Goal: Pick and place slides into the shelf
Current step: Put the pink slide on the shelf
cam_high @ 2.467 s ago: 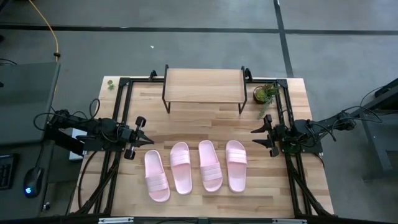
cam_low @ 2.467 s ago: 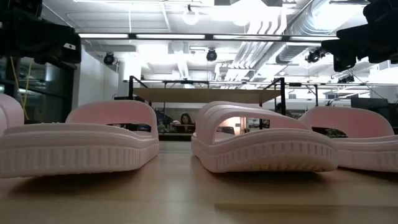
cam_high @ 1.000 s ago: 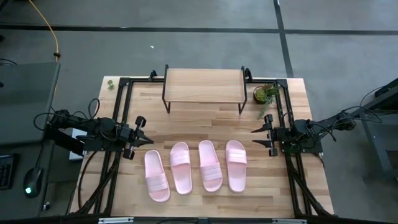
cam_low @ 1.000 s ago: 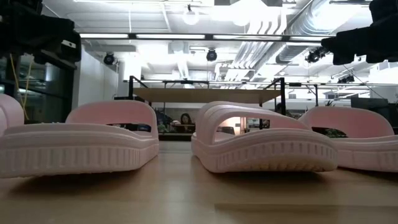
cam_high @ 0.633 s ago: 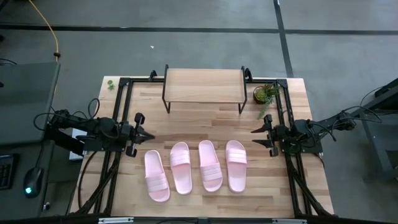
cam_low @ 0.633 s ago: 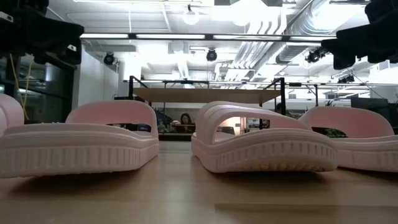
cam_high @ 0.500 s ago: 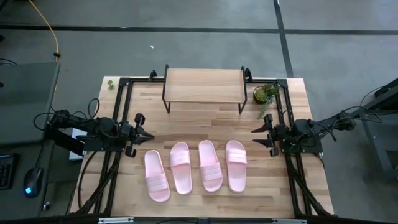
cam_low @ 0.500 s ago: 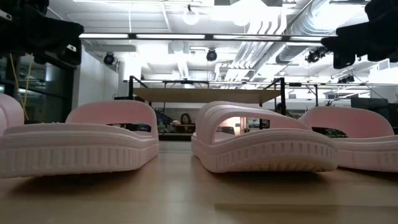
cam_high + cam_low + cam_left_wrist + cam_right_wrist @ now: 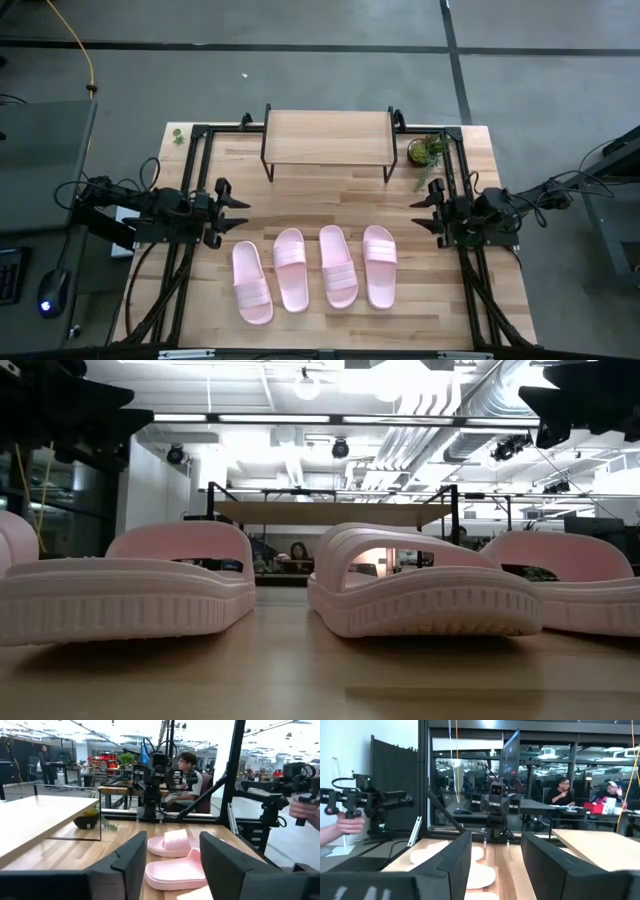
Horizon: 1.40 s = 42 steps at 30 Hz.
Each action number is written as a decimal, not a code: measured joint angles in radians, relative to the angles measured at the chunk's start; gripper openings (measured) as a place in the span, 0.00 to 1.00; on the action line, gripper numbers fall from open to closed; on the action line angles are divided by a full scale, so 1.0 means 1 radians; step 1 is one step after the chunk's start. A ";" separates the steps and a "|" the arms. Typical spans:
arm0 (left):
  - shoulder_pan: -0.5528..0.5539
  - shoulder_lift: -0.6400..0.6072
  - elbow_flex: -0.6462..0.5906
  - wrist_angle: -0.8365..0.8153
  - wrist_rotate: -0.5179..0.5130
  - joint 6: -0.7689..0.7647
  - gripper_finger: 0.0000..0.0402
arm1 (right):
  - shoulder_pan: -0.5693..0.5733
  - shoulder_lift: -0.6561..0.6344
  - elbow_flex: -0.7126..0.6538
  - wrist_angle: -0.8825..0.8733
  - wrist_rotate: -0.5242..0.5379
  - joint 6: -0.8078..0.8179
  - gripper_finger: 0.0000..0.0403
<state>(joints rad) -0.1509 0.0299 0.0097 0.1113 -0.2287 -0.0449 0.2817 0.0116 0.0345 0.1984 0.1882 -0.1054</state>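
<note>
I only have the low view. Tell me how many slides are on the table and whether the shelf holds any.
Observer: Four slides lie side by side in a row on the table; the shelf top is bare.
Operator: Give me the left gripper's position.
Observer: The left gripper hovers open at the table's left side, beyond the heel end of the leftmost slide, touching nothing.
Operator: Now the right one.
Observer: The right gripper is open too, at the table's right edge beside the rightmost slide, holding nothing.
</note>
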 joint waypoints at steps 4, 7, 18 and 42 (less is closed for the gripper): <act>0.000 0.000 0.000 0.064 0.000 -0.041 0.47 | 0.000 0.000 0.000 0.000 -0.001 -0.007 0.41; 0.000 0.000 0.000 0.169 -0.001 -0.013 0.47 | 0.000 0.000 0.000 -0.001 -0.006 0.003 0.41; 0.000 0.000 0.000 0.292 0.024 0.038 0.44 | 0.000 0.000 0.002 0.075 -0.041 0.097 0.41; 0.000 0.000 0.000 0.255 0.007 -0.069 0.42 | 0.001 0.333 0.242 0.140 -0.163 0.108 0.41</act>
<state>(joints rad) -0.1509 0.0303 0.0097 0.3661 -0.2218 -0.1135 0.2825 0.3451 0.2766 0.3380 0.0251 0.0029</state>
